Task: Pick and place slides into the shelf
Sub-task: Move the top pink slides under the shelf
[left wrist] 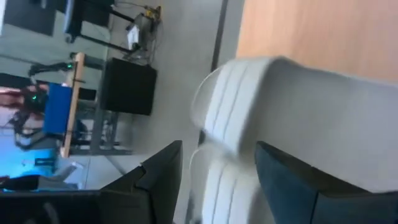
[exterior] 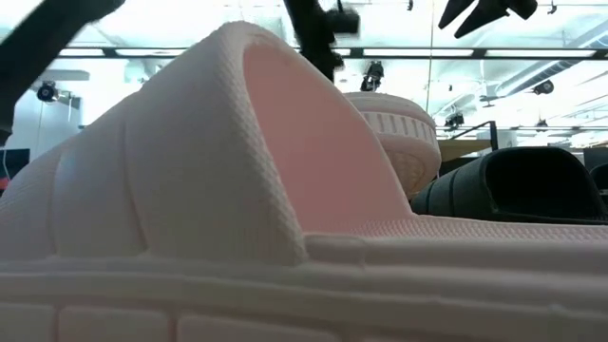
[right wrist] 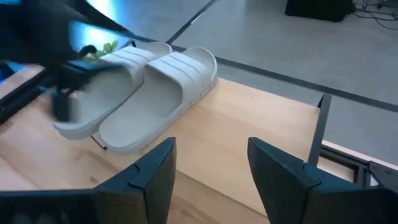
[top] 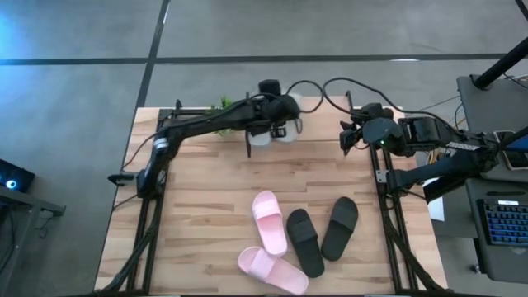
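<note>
Upper centre of high view: left gripper (top: 276, 125) over grey-green pair (right wrist: 146, 87) on shelf (right wrist: 249, 134), fingers spread astride one strap. Right gripper (top: 346, 136) open, empty, alongside.

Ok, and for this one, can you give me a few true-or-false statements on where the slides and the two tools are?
1. Both pink slides lie on the table. True.
2. The right tool holds a black slide. False: it is open and empty; both black slides lie on the table.
3. The left tool is at the grey-green pair, at the table's far edge. True.
4. In the high view, the black slides lie left of the pink ones. False: they lie to their right.
</note>
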